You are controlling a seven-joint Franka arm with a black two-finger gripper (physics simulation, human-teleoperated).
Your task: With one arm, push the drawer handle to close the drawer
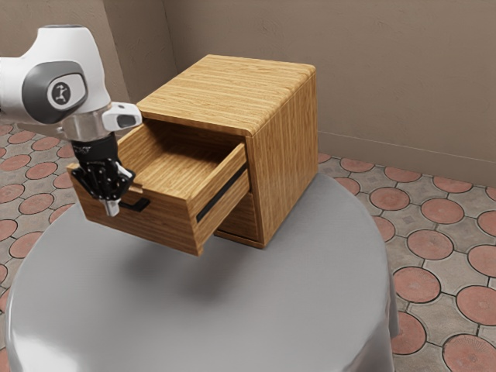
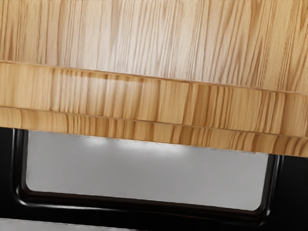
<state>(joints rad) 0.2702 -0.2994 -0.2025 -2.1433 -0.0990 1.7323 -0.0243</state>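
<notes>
Gripper (image 1: 113,206) is held at the front of the open drawer (image 1: 164,222), fingers pressed together, nothing pinched. Handle (image 1: 139,204) is seen just beside the fingertips, its long axis laid along the drawer front. Cabinet (image 1: 225,91) is sited beyond; push best directed inward, square to that axis.
</notes>
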